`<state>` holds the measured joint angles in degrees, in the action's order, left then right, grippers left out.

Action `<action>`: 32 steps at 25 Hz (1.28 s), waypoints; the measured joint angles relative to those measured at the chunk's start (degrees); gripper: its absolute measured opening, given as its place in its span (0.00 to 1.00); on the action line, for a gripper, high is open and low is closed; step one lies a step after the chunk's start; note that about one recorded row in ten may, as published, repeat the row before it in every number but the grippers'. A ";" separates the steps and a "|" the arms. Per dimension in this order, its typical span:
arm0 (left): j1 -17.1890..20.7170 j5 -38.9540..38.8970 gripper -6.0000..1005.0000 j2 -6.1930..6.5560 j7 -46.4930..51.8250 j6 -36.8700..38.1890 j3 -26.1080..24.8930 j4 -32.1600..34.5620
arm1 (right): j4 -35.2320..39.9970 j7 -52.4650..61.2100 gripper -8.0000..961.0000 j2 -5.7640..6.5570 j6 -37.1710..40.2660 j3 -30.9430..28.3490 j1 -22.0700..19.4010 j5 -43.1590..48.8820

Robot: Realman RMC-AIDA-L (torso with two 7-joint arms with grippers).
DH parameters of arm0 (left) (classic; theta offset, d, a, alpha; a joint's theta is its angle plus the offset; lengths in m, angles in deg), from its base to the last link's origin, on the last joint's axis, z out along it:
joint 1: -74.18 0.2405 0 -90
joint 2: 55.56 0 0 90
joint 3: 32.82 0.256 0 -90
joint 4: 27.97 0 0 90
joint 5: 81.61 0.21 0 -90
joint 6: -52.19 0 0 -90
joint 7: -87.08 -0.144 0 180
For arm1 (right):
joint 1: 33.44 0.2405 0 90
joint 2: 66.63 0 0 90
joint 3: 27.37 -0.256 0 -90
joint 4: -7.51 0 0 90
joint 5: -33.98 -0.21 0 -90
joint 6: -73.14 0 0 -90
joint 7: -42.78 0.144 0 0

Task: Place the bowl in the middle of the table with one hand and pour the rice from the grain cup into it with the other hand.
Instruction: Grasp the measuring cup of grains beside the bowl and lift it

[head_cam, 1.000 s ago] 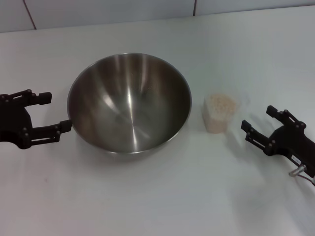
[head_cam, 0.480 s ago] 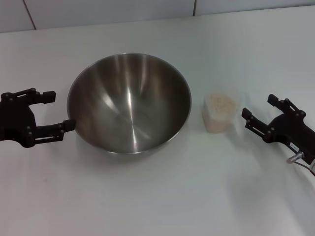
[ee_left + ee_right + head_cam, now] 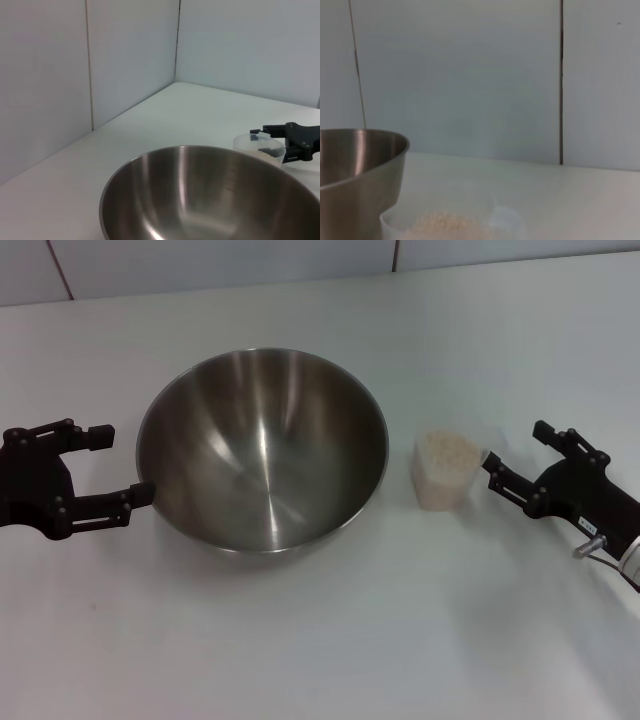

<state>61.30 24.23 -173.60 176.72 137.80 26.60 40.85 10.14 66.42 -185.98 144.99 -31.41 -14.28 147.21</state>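
The large round stainless-steel bowl (image 3: 262, 448) sits upright on the plain white surface (image 3: 330, 640), roughly mid-surface, inside bare and shiny. The small clear plastic grain cup (image 3: 447, 470) stands just right of the bowl, not touching it, partly filled w/ off-white rice (image 3: 446, 452). The black two-fingered left tool (image 3: 113, 466) is at the bowl's left side, fingers spread apart, near finger tip about touching the bowl wall (contact hard to confirm). The black right tool (image 3: 513, 454) is on the cup's far side from the bowl, fingers apart, tips just beside the cup; gripping nothing.
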 joint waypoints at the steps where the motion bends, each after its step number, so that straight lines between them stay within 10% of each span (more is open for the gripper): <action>1: 0.00 0.00 0.83 0.00 0.00 0.00 0.00 0.00 | 0.01 -0.02 0.84 0.00 -0.01 -0.03 0.26 -0.02; 19: -0.13 -0.04 0.83 0.00 -0.18 0.65 0.09 -0.70 | -0.45 -0.27 0.82 -0.03 1.41 -0.71 1.56 -0.12; 32: -0.13 1.43 0.83 -0.06 -0.08 1.32 0.09 -0.72 | -2.08 -3.18 0.39 -0.09 2.92 -1.43 1.31 -0.12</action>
<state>61.17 25.67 -173.66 176.64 139.12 26.68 40.13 8.06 63.23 -186.07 147.91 -32.85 -12.97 147.09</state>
